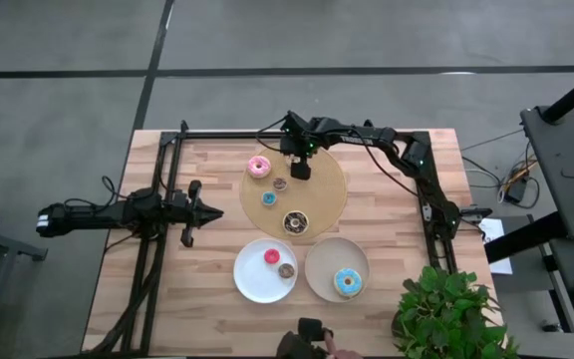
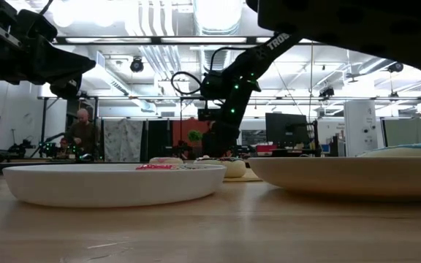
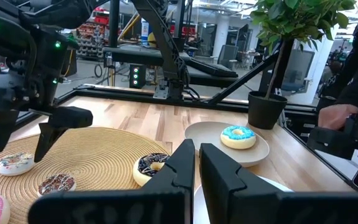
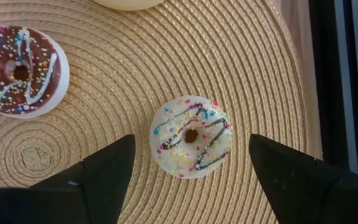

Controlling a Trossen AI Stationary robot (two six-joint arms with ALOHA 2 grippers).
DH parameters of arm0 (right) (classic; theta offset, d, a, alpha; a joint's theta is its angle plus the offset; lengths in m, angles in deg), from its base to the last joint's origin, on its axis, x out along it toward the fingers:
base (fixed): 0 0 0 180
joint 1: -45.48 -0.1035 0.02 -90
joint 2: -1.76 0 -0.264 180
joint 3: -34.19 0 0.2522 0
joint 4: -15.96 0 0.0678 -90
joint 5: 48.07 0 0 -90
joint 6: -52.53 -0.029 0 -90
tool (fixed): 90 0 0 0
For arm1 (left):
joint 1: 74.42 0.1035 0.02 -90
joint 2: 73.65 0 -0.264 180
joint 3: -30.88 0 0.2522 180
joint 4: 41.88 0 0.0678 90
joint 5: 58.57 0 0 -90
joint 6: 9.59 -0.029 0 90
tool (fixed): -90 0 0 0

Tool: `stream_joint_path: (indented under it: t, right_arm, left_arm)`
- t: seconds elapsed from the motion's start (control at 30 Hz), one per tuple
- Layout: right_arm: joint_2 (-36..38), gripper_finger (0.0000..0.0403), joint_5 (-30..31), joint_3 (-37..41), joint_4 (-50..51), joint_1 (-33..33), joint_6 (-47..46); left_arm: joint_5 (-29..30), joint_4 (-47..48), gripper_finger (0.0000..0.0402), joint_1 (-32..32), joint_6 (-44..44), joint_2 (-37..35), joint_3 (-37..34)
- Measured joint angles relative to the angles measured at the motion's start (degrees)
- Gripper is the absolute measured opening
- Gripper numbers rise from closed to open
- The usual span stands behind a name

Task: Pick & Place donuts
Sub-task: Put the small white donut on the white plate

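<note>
On the round woven mat [image 1: 327, 194] lie a pink donut [image 1: 259, 167], a tiny brown one [image 1: 280, 183], a tiny blue one [image 1: 268, 198] and a dark chocolate one [image 1: 295, 221]. My right gripper [image 1: 300, 168] hangs open over the mat's far part, pointing steeply down. Its fingers stand on either side of a tiny white sprinkled donut [image 4: 191, 135], above it and apart from it. A red donut [image 1: 272, 257] and a brown donut [image 1: 286, 270] lie on the white plate [image 1: 247, 284]. A light blue donut [image 1: 347, 282] lies on the tan plate [image 1: 322, 261]. My left gripper [image 1: 207, 212] waits shut at the table's left.
A potted plant [image 1: 444, 309] stands at the near right corner. A person's hand with a dark object [image 1: 315, 337] shows at the near edge. Dark frame rails [image 1: 167, 170] run along the table's left, far and right sides.
</note>
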Motion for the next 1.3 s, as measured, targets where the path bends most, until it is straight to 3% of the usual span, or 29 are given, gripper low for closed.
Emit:
stream_joint_path:
  t: [1.3]
  right_arm:
    - [-0.3, 0.0302, 1.2, 0.4, -1.3, 0.3, 2.0]
  left_arm:
    - [0.0, 0.0, 0.0000, 0.0, 0.0, 0.0, 0.0]
